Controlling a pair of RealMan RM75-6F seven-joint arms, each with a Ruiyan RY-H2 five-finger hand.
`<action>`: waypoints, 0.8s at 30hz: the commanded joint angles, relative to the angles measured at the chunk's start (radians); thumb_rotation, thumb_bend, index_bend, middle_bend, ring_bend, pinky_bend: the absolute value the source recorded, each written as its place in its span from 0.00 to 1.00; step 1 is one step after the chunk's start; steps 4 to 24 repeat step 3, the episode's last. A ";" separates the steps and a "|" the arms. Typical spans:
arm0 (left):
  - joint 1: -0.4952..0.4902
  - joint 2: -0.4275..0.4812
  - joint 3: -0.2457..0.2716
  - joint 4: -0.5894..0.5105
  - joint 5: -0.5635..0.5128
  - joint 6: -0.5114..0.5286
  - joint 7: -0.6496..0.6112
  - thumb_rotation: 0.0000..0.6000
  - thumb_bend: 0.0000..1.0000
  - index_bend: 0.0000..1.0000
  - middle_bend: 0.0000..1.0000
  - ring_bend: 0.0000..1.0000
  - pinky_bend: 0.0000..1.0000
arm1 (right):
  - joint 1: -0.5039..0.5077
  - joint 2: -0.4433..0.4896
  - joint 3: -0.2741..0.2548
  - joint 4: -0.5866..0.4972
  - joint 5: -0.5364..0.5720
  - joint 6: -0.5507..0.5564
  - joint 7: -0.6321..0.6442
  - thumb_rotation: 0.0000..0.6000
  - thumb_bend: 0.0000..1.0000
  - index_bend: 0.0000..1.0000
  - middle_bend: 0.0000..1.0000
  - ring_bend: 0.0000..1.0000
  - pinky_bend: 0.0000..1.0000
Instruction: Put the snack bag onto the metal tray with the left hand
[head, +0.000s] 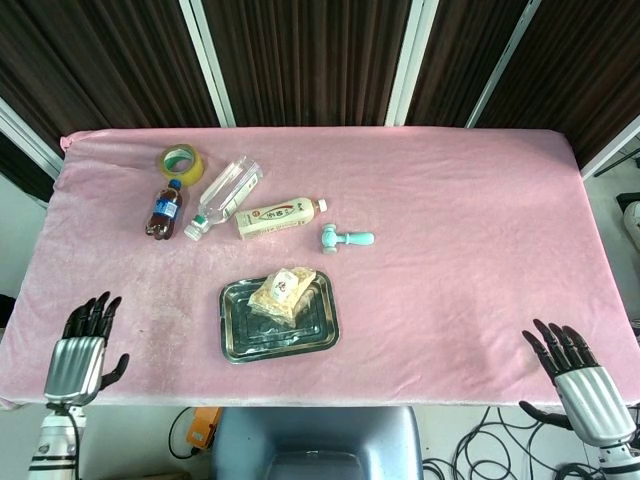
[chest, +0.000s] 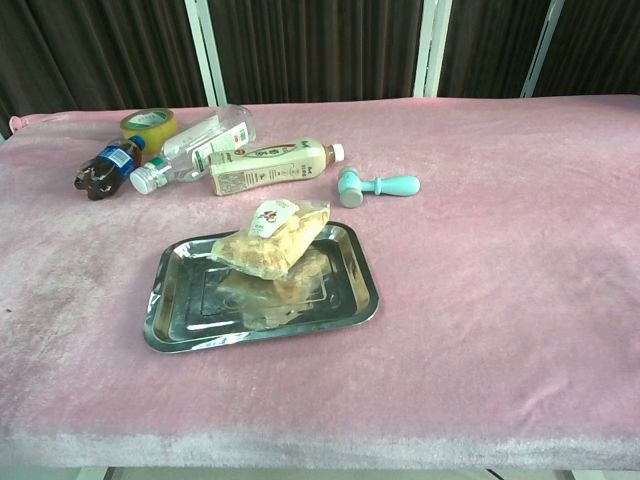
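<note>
The snack bag (head: 282, 292) (chest: 270, 238), clear with tan pieces and a small label, lies on the far part of the metal tray (head: 240, 338) (chest: 190, 325), its upper edge leaning over the rim. My left hand (head: 82, 348) hangs at the near left corner of the table, fingers spread, holding nothing, far from the tray. At the near right edge my right hand (head: 572, 373) is also spread and empty. Neither hand shows in the chest view.
Behind the tray lie a cream drink bottle (head: 277, 216) (chest: 270, 165), a clear bottle (head: 225, 195) (chest: 195, 145), a small cola bottle (head: 164, 210) (chest: 103, 169), a yellow tape roll (head: 181, 163) (chest: 148, 123) and a teal toy hammer (head: 343, 238) (chest: 375, 185). Pink cloth (head: 470, 230) covers the table.
</note>
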 joint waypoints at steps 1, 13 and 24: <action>0.066 0.002 0.035 0.081 0.074 0.075 -0.043 1.00 0.33 0.00 0.00 0.00 0.09 | 0.001 0.000 -0.001 -0.002 0.000 -0.002 -0.003 1.00 0.03 0.00 0.00 0.00 0.20; 0.083 -0.006 0.036 0.102 0.095 0.092 -0.044 1.00 0.33 0.00 0.00 0.00 0.09 | 0.001 0.000 0.000 -0.003 0.001 -0.002 -0.004 1.00 0.03 0.00 0.00 0.00 0.20; 0.083 -0.006 0.036 0.102 0.095 0.092 -0.044 1.00 0.33 0.00 0.00 0.00 0.09 | 0.001 0.000 0.000 -0.003 0.001 -0.002 -0.004 1.00 0.03 0.00 0.00 0.00 0.20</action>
